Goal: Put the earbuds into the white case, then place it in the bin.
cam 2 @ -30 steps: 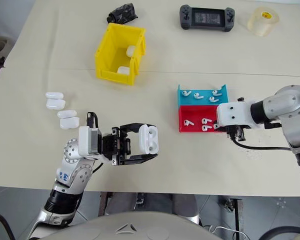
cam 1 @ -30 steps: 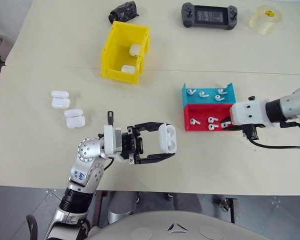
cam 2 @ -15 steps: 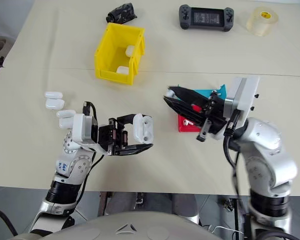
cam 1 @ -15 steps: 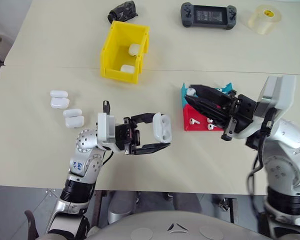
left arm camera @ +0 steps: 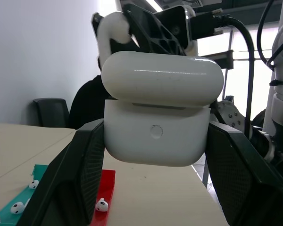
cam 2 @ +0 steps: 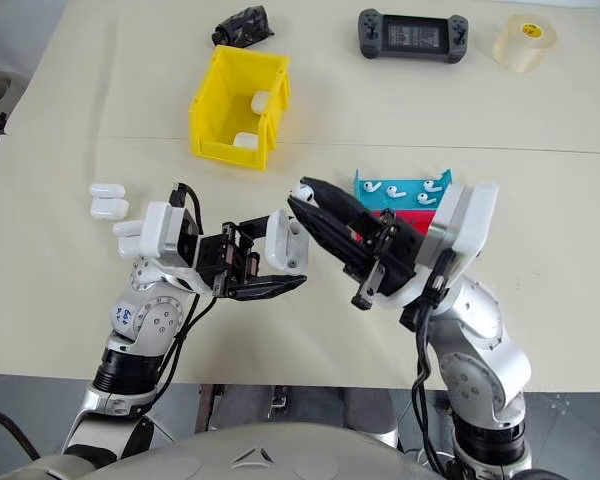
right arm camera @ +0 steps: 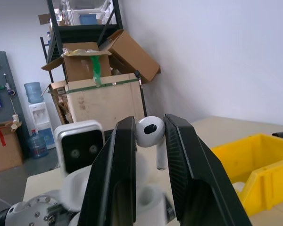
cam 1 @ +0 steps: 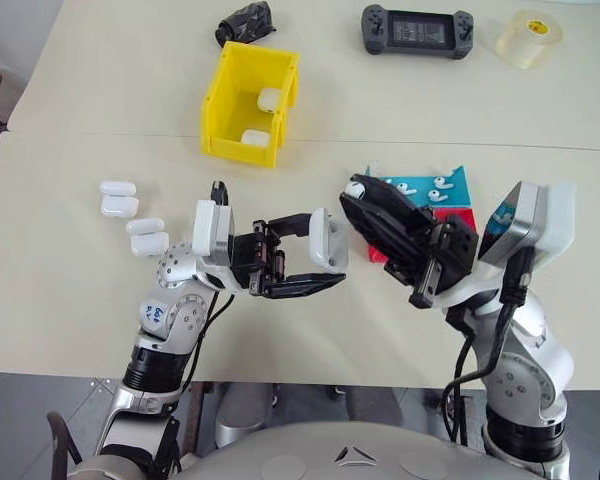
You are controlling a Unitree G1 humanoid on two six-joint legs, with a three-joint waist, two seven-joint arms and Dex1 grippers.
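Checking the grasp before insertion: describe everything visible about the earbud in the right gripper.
The earbud is a small, glossy white plastic piece with a rounded head, a dark oval opening on it, and a short stem hanging down. Its head is pinched between the right gripper's two black fingers at their tips, held in the air above the table. It sits just beside the white case, which the left gripper holds with its lid open.

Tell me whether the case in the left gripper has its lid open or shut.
Open. In the left wrist view the white case has its lid raised off the body at an angle, a gap showing beneath it, held by the left gripper.
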